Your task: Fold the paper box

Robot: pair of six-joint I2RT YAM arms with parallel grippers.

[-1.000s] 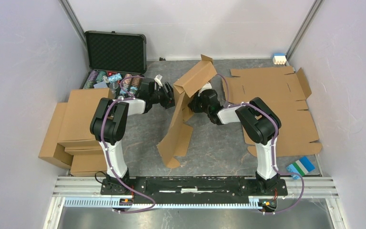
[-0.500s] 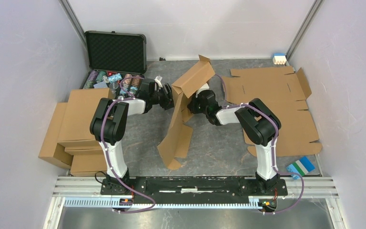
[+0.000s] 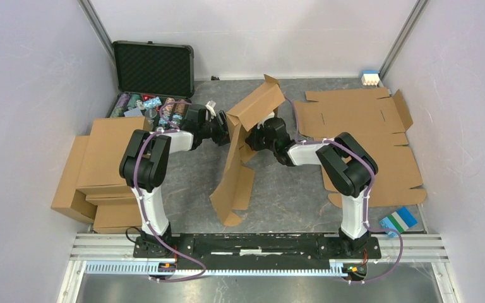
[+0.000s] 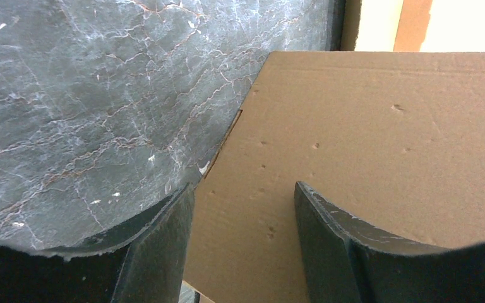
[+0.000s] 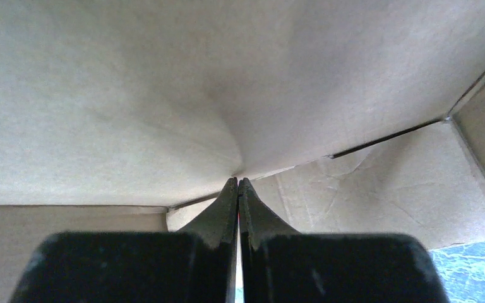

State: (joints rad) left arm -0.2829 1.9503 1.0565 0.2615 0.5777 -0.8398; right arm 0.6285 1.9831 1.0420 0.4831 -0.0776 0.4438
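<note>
Paper box (image 3: 233, 177) on edge, long axis approx near-far, far end raised

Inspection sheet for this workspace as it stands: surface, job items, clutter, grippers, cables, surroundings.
Surface: grey marbled table; no spills seen.
Job's things: paper box stands on edge mid-table, partly folded, its top panel bent over toward the right arm.
Clutter: open black case with poker chips, far left; stack of folded boxes at left; flat cardboard blanks at right; striped blue-green item near right; small white-and-blue item in the far right corner.
Grippers: left gripper open, facing the box's outer panel; right gripper shut, tips pushed into an inner crease.
Cables: purple cables run along both arms; no snag seen.
Surroundings: pale walls; metal rail under the bases.
</note>
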